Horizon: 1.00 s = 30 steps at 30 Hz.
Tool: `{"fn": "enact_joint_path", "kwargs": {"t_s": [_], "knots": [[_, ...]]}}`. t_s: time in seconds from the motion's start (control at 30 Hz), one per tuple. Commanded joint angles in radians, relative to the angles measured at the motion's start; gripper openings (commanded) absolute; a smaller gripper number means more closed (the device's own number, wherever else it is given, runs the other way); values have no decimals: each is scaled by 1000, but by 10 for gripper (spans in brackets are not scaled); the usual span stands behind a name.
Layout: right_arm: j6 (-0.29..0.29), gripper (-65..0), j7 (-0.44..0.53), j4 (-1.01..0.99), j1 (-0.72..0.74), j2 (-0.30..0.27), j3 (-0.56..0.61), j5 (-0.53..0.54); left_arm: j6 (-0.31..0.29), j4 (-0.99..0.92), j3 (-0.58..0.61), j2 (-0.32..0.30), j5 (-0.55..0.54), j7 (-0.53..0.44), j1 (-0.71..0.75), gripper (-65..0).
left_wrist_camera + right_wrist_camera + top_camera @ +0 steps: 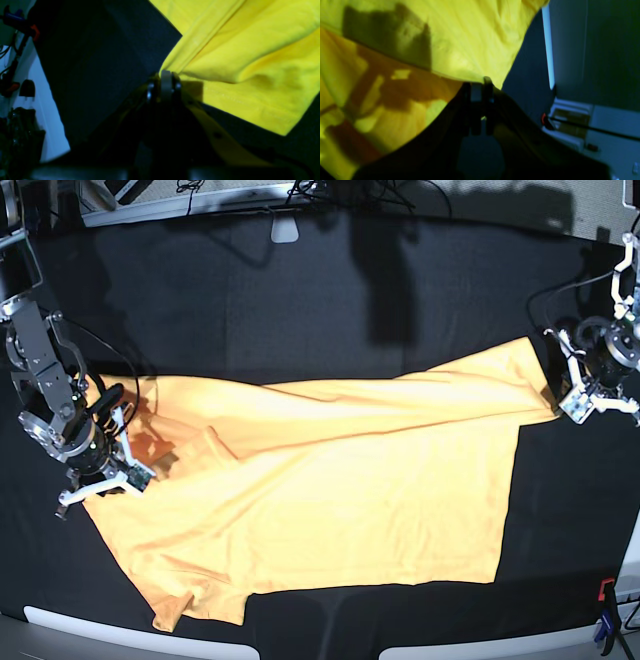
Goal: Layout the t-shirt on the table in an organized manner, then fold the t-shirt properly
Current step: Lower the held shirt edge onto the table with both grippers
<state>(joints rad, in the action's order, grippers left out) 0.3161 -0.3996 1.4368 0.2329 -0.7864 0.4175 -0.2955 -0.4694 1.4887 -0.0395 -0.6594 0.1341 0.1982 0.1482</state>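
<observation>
at the far edge in the base view a small pale grey tab [286, 230] lies against the dark cloth, with a tangle of black cables [340, 190] behind it. a thin black cable [560, 288] curves in from the right side. near the bottom right corner stands a blue clamp with a red tip [604, 620]. the left wrist view shows the same blue and red clamp [21, 23] at the upper left, beside a white wall or floor strip [45, 110] and dark, blurred gear [17, 135]. the right wrist view shows a pale lit strip [548, 47] and a red-ended black rod [582, 126] over light boxes [572, 117].
</observation>
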Motion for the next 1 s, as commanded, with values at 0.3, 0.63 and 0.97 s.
{"fn": "enact_joint_path", "kwargs": {"t_s": [0.3,0.63,0.97], "knots": [[-85,-650,-61,-48,61,-19,-12,47,-145,11,14,-20,-64,-51,-27,-650],[-82,-650,-58,-129,66,-19,-12,65,-92,9,243,-20,42,76,-168,-650],[-76,-650,-58,-129,66,-19,-12,69,25,-69,243,-20,41,113,-238,-650]]}}
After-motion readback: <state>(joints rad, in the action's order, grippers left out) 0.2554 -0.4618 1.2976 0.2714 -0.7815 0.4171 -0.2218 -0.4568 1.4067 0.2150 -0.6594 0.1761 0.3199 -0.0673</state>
